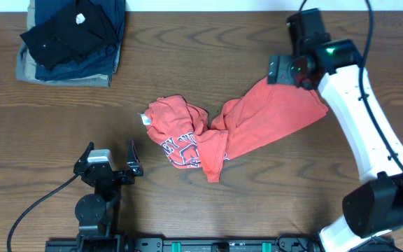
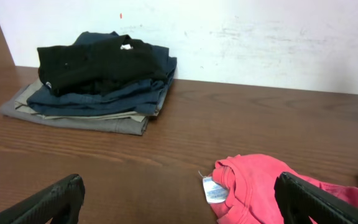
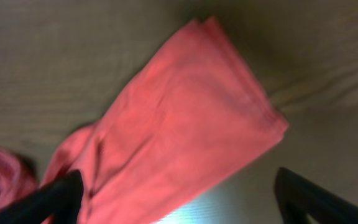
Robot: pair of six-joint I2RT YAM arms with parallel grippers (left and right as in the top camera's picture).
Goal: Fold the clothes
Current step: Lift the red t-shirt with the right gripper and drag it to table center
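Observation:
The orange-red T-shirt [image 1: 236,129] lies crumpled on the wooden table, bunched at its left end with lettering showing, and stretched out flat toward the upper right. Its collar and white label show in the left wrist view [image 2: 247,186]. My left gripper [image 1: 133,159] is open and empty near the front edge, a short way left of the shirt's bunched end. My right gripper [image 1: 289,70] is open and empty above the shirt's right end; in the right wrist view the flat hem end [image 3: 185,130] lies between and beyond the fingers [image 3: 176,199].
A stack of folded black, navy and khaki garments [image 1: 72,38] sits at the back left corner, also in the left wrist view [image 2: 98,78]. A pale wall [image 2: 229,37] rises behind the table's far edge.

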